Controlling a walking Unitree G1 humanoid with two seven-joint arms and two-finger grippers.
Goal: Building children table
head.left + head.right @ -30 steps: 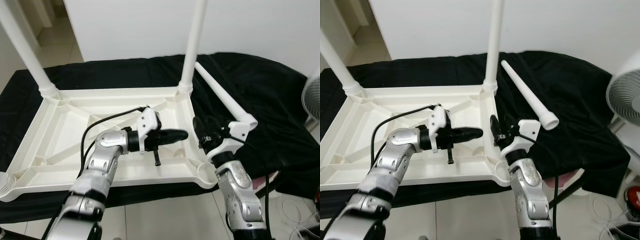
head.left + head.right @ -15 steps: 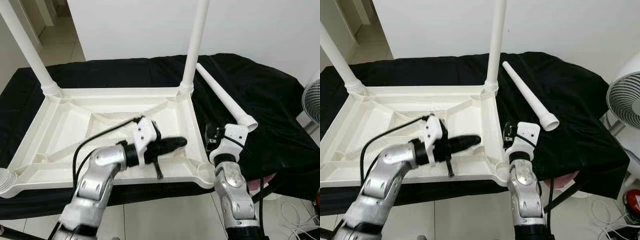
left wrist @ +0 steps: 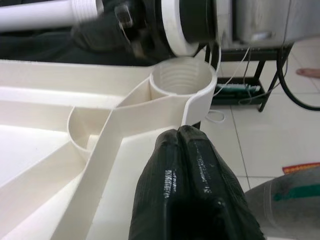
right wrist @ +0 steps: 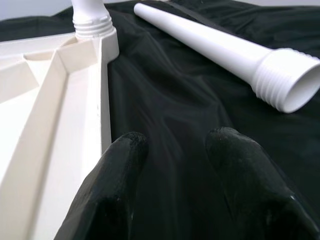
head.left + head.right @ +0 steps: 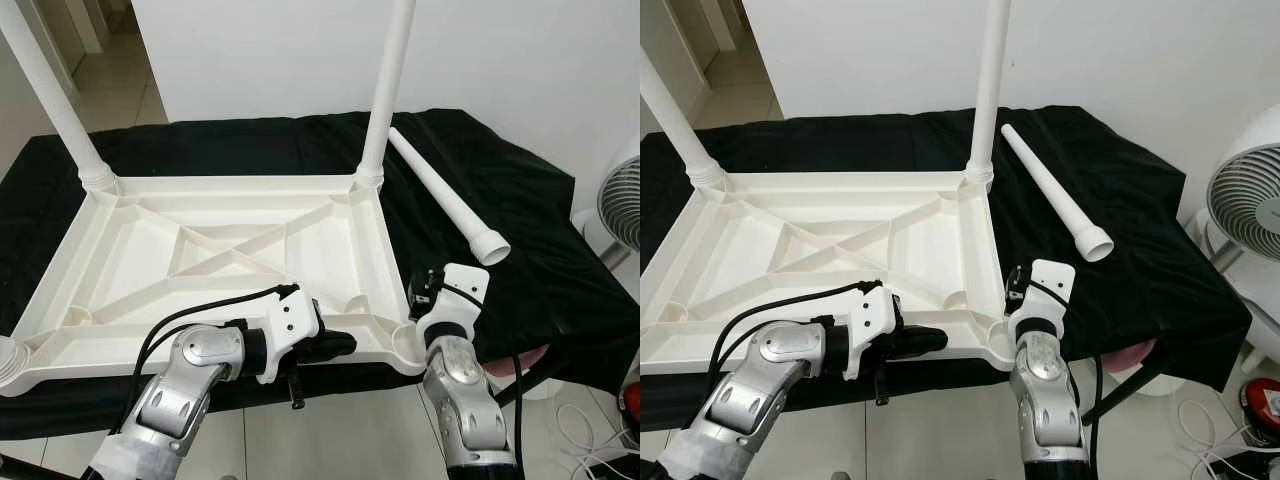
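Note:
A white plastic table top (image 5: 230, 184) lies upside down on a black cloth. Two white legs (image 5: 385, 90) (image 5: 55, 100) stand screwed into its far corners. A loose leg (image 5: 445, 195) lies on the cloth to the right, threaded end toward me. The near right corner socket (image 5: 405, 340) is empty. My left gripper (image 5: 340, 346) is shut on nothing, just over the near rim beside that socket (image 3: 182, 80). My right gripper (image 4: 177, 142) is open and low over the cloth, just right of the table top, pointing at the loose leg (image 4: 225, 47).
A ribbed leg end (image 5: 6, 365) shows at the near left corner. A white fan (image 5: 1245, 215) stands at the right beyond the cloth's edge. Tiled floor (image 5: 940, 440) runs below the near edge, with cables and a red object (image 5: 1262, 400) at the lower right.
Both arms have drawn back toward me. The left gripper went from over the table top's middle to its near rim. The right gripper dropped back from beside the loose leg's end.

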